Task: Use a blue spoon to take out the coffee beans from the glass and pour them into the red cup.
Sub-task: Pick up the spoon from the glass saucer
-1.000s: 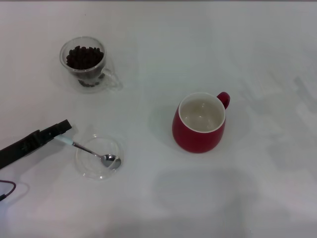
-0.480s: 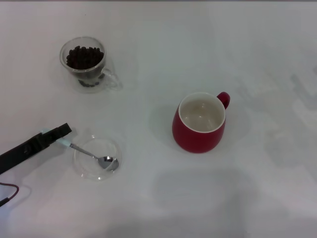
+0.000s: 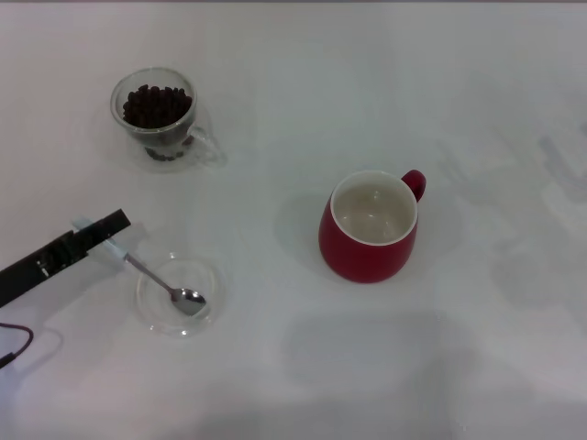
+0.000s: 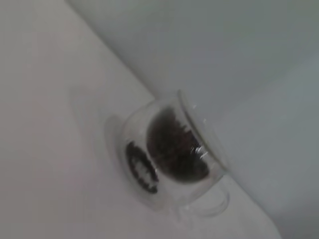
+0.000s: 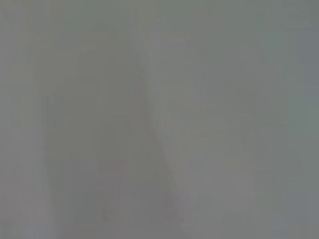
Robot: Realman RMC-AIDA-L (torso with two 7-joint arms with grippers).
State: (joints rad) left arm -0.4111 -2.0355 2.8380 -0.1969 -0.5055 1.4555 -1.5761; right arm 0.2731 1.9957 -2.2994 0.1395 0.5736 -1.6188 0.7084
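Observation:
My left gripper (image 3: 108, 229) is at the left of the table, shut on the pale blue handle of the blue spoon (image 3: 156, 278). The spoon slants down to the right, and its metal bowl sits over a flat clear saucer (image 3: 209, 275). The glass (image 3: 154, 112), full of dark coffee beans (image 3: 156, 104), stands at the far left, beyond the gripper. It also shows in the left wrist view (image 4: 169, 157), with its beans (image 4: 174, 152). The red cup (image 3: 370, 229) stands near the middle, upright, its cream inside empty and its handle pointing to the far right. My right gripper is out of view.
The white table (image 3: 303, 92) carries the glass, the saucer and the cup. A dark cable (image 3: 11, 348) trails at the left edge under my left arm. The right wrist view shows only a blank grey surface.
My left gripper has shifted slightly left and away with the spoon. The spoon's bowl has slid left and inward over the saucer, and the spoon now slants more steeply.

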